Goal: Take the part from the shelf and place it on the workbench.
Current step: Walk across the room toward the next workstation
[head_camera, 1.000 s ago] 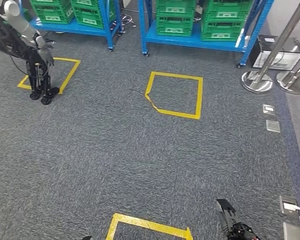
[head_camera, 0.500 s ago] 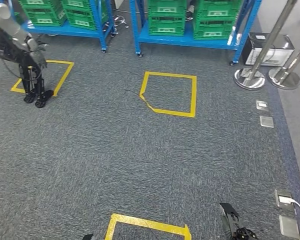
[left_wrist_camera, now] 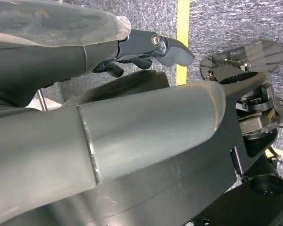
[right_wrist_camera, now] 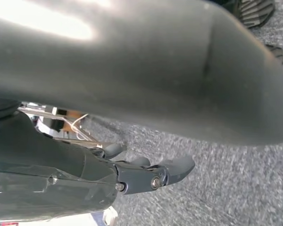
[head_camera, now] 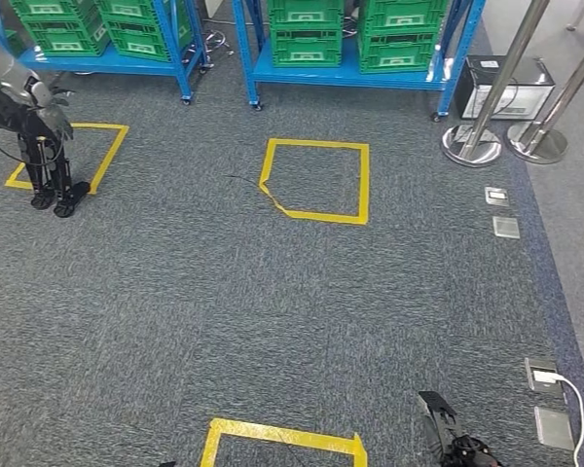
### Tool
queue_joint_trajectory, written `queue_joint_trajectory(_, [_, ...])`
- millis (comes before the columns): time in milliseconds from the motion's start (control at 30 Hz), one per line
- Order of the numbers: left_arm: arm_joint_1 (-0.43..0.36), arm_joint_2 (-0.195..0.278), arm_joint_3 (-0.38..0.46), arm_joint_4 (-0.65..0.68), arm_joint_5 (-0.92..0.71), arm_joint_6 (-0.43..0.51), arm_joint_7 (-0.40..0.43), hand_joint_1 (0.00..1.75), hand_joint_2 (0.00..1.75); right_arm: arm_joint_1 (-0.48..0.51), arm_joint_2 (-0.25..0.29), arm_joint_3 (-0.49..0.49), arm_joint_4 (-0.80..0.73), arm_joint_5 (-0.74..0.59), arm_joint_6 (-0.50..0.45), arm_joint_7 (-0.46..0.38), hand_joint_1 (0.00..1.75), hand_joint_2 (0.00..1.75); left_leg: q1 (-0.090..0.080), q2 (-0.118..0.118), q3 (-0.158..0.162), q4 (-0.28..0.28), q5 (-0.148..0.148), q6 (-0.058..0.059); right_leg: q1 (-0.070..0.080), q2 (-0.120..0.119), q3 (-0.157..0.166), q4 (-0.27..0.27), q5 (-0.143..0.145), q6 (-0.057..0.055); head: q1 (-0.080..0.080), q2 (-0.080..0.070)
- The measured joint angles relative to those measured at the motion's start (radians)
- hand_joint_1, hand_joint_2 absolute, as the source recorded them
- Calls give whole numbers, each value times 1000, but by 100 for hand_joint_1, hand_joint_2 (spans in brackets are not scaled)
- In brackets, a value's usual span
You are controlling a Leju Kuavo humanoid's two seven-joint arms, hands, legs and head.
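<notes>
"Left hand (left_wrist_camera: pixel 158 47) and right hand (right_wrist_camera: pixel 158 174) are hanging with fingers loosely apart, holding nothing. Which step is running?"

"I'm judging it as the approach: the robot is facing the 2 blue shelves (head_camera: pixel 347 76) across the carpet (head_camera: pixel 274 321), well apart from them."

"Where's the part?"

"I'm not making it out; likely it's lying in the green crates (head_camera: pixel 304 34). Next it's needing to close in on the yellow square (head_camera: pixel 314 180)."

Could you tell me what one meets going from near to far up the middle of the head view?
Near yellow tape outline → bare grey carpet → yellow tape square → blue shelf holding green crates.
</notes>
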Motion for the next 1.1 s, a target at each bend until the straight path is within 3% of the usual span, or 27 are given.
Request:
queue_joint_trajectory(67, [-1, -1, 0, 0, -2, -1, 0, 0, 0, 0, 0, 0, 0, -5, 1, 2, 0, 0, 9, 9, 24, -48, 19, -3, 6, 1, -1, 10, -11, 7, 5, 0])
queue_joint_trajectory(100, [-1, -2, 0, 0, -3, -1, -1, 0, 0, 0, 0, 0, 0, -7, 2, 2, 0, 0, 15, 15, 37, -70, 28, -6, 8, 0, -16, 45, -32, 11, 10, 0])
queue_joint_trajectory(200, [-1, -6, 0, 0, -6, -2, -3, 0, 0, 1, 0, -1, 0, -14, 2, 3, 0, 0, 23, 30, 49, -82, 28, -16, -1, -1, -106, 220, -104, 28, 28, 0])
queue_joint_trajectory(233, [-1, -8, 0, 0, -7, -2, -3, 0, 0, 2, 0, -2, 1, -16, 2, 3, 0, 0, 26, 35, 50, -77, 23, -21, -6, -2, -121, 244, -101, 36, 31, 0])
queue_joint_trajectory(267, [-1, -10, 0, 0, -8, -2, -3, 0, 0, 3, 0, -2, 2, -18, 2, 4, 0, 0, 31, 39, 51, -70, 17, -28, -12, -5, -119, 230, -79, 45, 33, 0])
queue_joint_trajectory(333, [0, -12, 0, 0, -9, -2, -3, 0, 0, 4, 0, -2, 2, -22, 2, 5, 0, 0, 42, 48, 51, -43, -4, -46, -23, -26, -71, 117, -10, 67, 39, 0])
queue_joint_trajectory(367, [-1, -8, 0, 1, -10, -2, -3, 0, 0, 3, 1, -2, 2, -23, 3, 5, 0, 0, 44, 52, 49, -25, -16, -57, -26, -36, -50, 68, 10, 74, 47, 0])
queue_joint_trajectory(400, [-1, -6, 0, 1, -11, -2, -3, 0, 0, 2, 2, -2, 2, -24, 3, 5, 0, 0, 44, 55, 45, -8, -27, -66, -27, -41, -39, 41, 16, 68, 52, 0])
queue_joint_trajectory(467, [-1, -1, -1, 2, -12, -1, -3, 0, 0, 1, 5, -3, 2, -28, 4, 5, 0, 0, 38, 59, 40, 10, -37, -77, -25, -30, -46, 45, 4, 39, 48, 0])
queue_joint_trajectory(500, [-2, -3, -1, 1, -14, -1, -3, 0, 0, 1, 4, -4, 3, -30, 4, 6, 0, 0, 39, 62, 39, 13, -38, -79, -24, -21, -48, 50, 1, 23, 38, 0])
queue_joint_trajectory(567, [-3, -2, -1, 1, -18, -2, -4, 0, 0, 2, 4, -6, 3, -34, 4, 8, 0, 0, 43, 49, 29, 40, -60, -81, -21, -5, -49, 51, 1, 7, 20, 0])
queue_joint_trajectory(633, [-3, -2, -2, 1, -21, -2, -5, 0, 0, 0, 4, -8, 3, -36, 3, 6, 0, 0, 41, 21, -25, 152, -118, -76, -18, 10, -48, 47, 3, -3, 7, 0])
queue_joint_trajectory(700, [-3, -3, -2, 1, -24, -2, -6, 0, 0, -1, 4, -10, 3, -36, -1, -4, 0, 0, 32, 8, -109, 304, -171, -67, -10, 25, -48, 44, 5, -9, 0, 0])
queue_joint_trajectory(733, [-2, -3, -2, 1, -26, -2, -7, 0, 0, -1, 4, -11, 3, -35, -4, -10, 0, 0, 27, 5, -138, 346, -174, -59, -5, 32, -47, 43, 5, -11, -2, 0])
queue_joint_trajectory(767, [-2, -4, -2, 1, -27, -3, -7, 0, 0, 0, 4, -11, 3, -35, -6, -15, 0, 0, 20, 3, -150, 349, -157, -48, 0, 39, -45, 43, 5, -13, -3, 0])
queue_joint_trajectory(800, [-3, -4, -2, 1, -27, -6, -8, 0, 0, 0, 4, -11, 3, -34, -7, -18, 0, 0, 12, 0, -142, 309, -123, -33, 6, 46, -44, 42, 5, -14, -4, 0])
queue_joint_trajectory(867, [-3, 0, -3, 1, -28, -13, -8, 0, 0, 0, 7, -11, 3, -34, -9, -19, 0, 0, -12, -10, -90, 163, -47, 7, 14, 58, -39, 37, 0, -20, -2, 0])
queue_joint_trajectory(933, [-5, 7, -3, 1, -28, -19, -8, 0, 0, 0, 12, -11, 3, -34, -12, -20, 0, 0, -31, -15, -44, 51, -22, 31, 15, 67, -33, 27, -10, -21, 1, 0])
queue_joint_trajectory(1033, [-7, 8, -4, 0, -27, -21, -8, 0, 0, 2, 13, -11, 2, -34, -14, -21, 0, 0, -36, -10, 1, -17, -25, 32, 13, 63, -12, 26, 5, -8, 2, 0])
queue_joint_trajectory(1100, [-5, 7, -5, 0, -27, -23, -8, 0, 0, 1, 12, -10, 2, -34, -13, -22, 0, 0, -30, -4, 35, -42, -21, 34, 15, 38, -14, 61, -13, 1, 4, 0])
